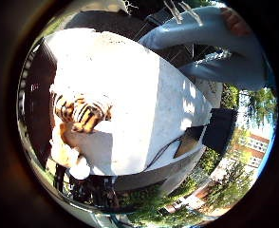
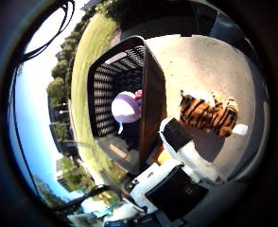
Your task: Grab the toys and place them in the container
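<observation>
Outdoors, a pale stone-like table stands in strong sunlight, its flat top washed almost white in places and crossed by hard shadows. A striped tiger toy, orange and black with white patches, lies on the tabletop just beside the outer wall of a dark basket. The basket sits on the same table, its sides pierced with a regular lattice of holes. Inside it rests a round, pale purple toy with a bit of pink at one side, lying on the basket floor.

The robot hand shows as white and black parts reaching in from the edge of the thumb-side view, one finger stretched toward the tiger toy and ending close to it; whether it touches the toy cannot be told. The fingers that show look extended and hold nothing.

Around the table the ground is green grass, with a line of trees under a clear blue sky. In the little-finger-side view more trees and a red-brick building lie beyond the far end of the table, and a person's legs in blue jeans show beside the table.
</observation>
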You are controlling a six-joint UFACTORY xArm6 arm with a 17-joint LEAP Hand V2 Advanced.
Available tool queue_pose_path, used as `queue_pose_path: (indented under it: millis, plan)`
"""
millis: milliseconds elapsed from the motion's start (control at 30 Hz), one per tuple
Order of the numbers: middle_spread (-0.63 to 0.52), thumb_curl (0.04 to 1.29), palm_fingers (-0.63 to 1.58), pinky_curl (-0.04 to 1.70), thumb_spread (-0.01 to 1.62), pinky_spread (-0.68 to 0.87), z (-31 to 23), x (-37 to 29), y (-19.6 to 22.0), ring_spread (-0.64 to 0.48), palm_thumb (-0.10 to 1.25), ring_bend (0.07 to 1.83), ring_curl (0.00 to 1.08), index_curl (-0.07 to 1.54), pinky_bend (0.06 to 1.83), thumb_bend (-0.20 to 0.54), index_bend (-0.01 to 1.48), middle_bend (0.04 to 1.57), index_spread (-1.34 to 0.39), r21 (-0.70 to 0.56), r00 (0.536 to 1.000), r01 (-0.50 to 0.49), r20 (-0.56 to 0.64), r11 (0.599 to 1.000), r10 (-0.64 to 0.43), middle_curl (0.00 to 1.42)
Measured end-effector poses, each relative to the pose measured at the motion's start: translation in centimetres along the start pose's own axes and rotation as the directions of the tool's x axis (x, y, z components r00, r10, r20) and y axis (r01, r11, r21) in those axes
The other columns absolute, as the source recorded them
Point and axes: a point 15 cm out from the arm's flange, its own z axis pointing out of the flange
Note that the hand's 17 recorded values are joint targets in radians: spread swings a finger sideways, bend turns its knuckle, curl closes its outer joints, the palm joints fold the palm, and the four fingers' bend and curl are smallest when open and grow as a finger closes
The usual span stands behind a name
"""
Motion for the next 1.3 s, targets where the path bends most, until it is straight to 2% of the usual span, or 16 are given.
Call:
queue_pose_path:
  millis: [167, 300, 467, 533, 567, 633, 700, 733, 800, 833, 933, 1000, 1133, 1300]
  plan:
    - [0.13, 0.34, 0.14, 0.33, 1.11, 0.50, 5.4, 0.0, 0.5, 0.32, 0.51, 0.38, 0.33, 0.24, 0.56, -0.035, 0.16, 0.17, -0.07, -0.025, 1.000, 0.010, -0.019, 1.000, -0.011, 0.30]
    - [0.13, 0.33, 0.16, 0.33, 1.10, 0.52, 8.5, 0.2, 1.7, 0.32, 0.50, 0.39, 0.33, 0.25, 0.61, -0.035, 0.17, 0.17, -0.04, -0.057, 1.000, -0.021, -0.017, 0.998, 0.020, 0.30]
    - [0.13, 0.32, 0.28, 0.33, 1.10, 0.55, 9.7, -0.3, 2.7, 0.34, 0.47, 0.44, 0.33, 0.25, 0.67, -0.038, 0.17, 0.17, 0.00, -0.100, 1.000, -0.013, -0.020, 0.995, 0.011, 0.30]
    - [0.12, 0.31, 0.40, 0.32, 1.09, 0.57, 9.9, -0.1, 3.7, 0.36, 0.46, 0.51, 0.34, 0.25, 0.69, -0.040, 0.17, 0.19, 0.02, -0.145, 0.999, -0.016, -0.036, 0.989, 0.011, 0.31]
    - [0.10, 0.31, 0.53, 0.32, 1.09, 0.58, 9.8, 0.1, 4.2, 0.36, 0.45, 0.59, 0.36, 0.25, 0.72, -0.036, 0.17, 0.21, 0.02, -0.167, 0.999, -0.017, -0.048, 0.986, 0.009, 0.31]
    - [0.06, 0.31, 0.72, 0.32, 1.09, 0.59, 9.7, 0.6, 5.1, 0.35, 0.45, 0.64, 0.36, 0.25, 0.76, -0.034, 0.19, 0.25, -0.01, -0.206, 0.997, -0.007, -0.080, 0.979, -0.009, 0.33]
    - [0.02, 0.31, 1.11, 0.33, 1.09, 0.57, 9.5, 0.7, 5.9, 0.30, 0.45, 0.70, 0.37, 0.26, 0.83, -0.032, 0.24, 0.36, -0.10, -0.245, 0.994, 0.009, -0.101, 0.970, -0.035, 0.36]
    - [0.01, 0.31, 1.24, 0.34, 1.09, 0.55, 9.5, 0.6, 6.4, 0.29, 0.45, 0.73, 0.39, 0.27, 0.85, -0.031, 0.27, 0.42, -0.13, -0.266, 0.994, 0.012, -0.102, 0.964, -0.040, 0.39]
    - [0.01, 0.33, 1.44, 0.40, 1.10, 0.51, 9.5, 0.4, 7.1, 0.24, 0.51, 0.83, 0.45, 0.35, 0.91, -0.007, 0.41, 0.63, -0.23, -0.296, 0.994, 0.014, -0.099, 0.955, -0.045, 0.47]
    - [0.00, 0.34, 1.45, 0.42, 1.10, 0.50, 9.4, 0.3, 7.3, 0.22, 0.54, 0.88, 0.47, 0.36, 0.94, 0.006, 0.42, 0.69, -0.25, -0.307, 0.994, 0.015, -0.098, 0.952, -0.047, 0.50]
    - [-0.05, 0.41, 1.26, 0.49, 1.08, 0.45, 9.2, 0.1, 8.3, 0.13, 0.75, 1.10, 0.57, 0.42, 1.06, 0.069, 0.48, 0.93, -0.34, -0.344, 0.995, 0.013, -0.091, 0.939, -0.047, 0.61]
    - [-0.07, 0.46, 1.16, 0.55, 1.04, 0.41, 8.4, -0.1, 9.0, 0.08, 0.86, 1.21, 0.62, 0.45, 1.17, 0.096, 0.51, 1.03, -0.40, -0.373, 0.995, 0.008, -0.086, 0.928, -0.043, 0.67]
    - [-0.11, 0.55, 1.06, 0.64, 1.03, 0.35, 6.3, -0.1, 10.8, 0.01, 0.98, 1.31, 0.69, 0.52, 1.31, 0.127, 0.57, 1.16, -0.50, -0.435, 0.997, -0.013, -0.074, 0.901, -0.022, 0.76]
    - [-0.13, 0.63, 0.95, 0.74, 1.03, 0.28, -0.2, -0.3, 12.5, -0.05, 1.00, 1.38, 0.75, 0.66, 1.43, 0.101, 0.64, 1.26, -0.61, -0.491, 0.998, -0.041, -0.067, 0.870, 0.009, 0.84]
